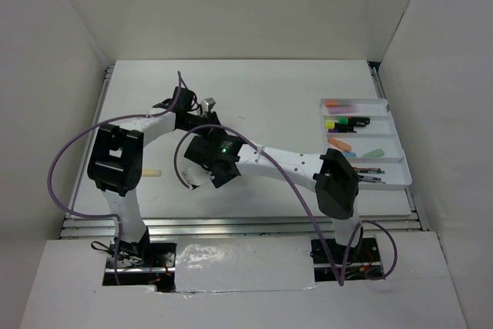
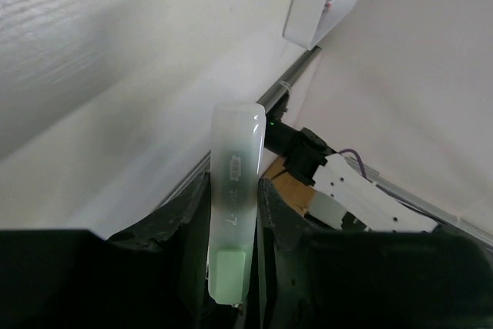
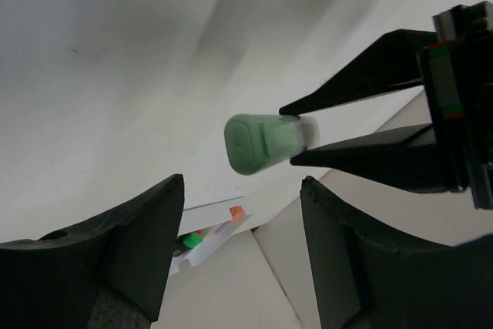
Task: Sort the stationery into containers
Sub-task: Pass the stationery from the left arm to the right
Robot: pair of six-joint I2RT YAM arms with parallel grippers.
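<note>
At right, tray (image 1: 393, 140) holds markers (image 1: 348, 122) — left tool (image 2: 233, 182) clamps green marker (image 3: 262, 142), right tool (image 3: 243, 181) apart.

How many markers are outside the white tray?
2: pale green plastic marker held in left tool; cream plastic marker on table beside left arm. Others may hide under arms.

Tray (image 2: 320, 5) cut off at top edge; pens (image 2: 330, 1) inside too blurred to ID.

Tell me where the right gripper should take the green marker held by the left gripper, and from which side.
Grip the free cap end of the green marker, which juts past the left gripper. Come end-on along its length: the open right gripper faces that end, so closing across the cap looks safest.
</note>
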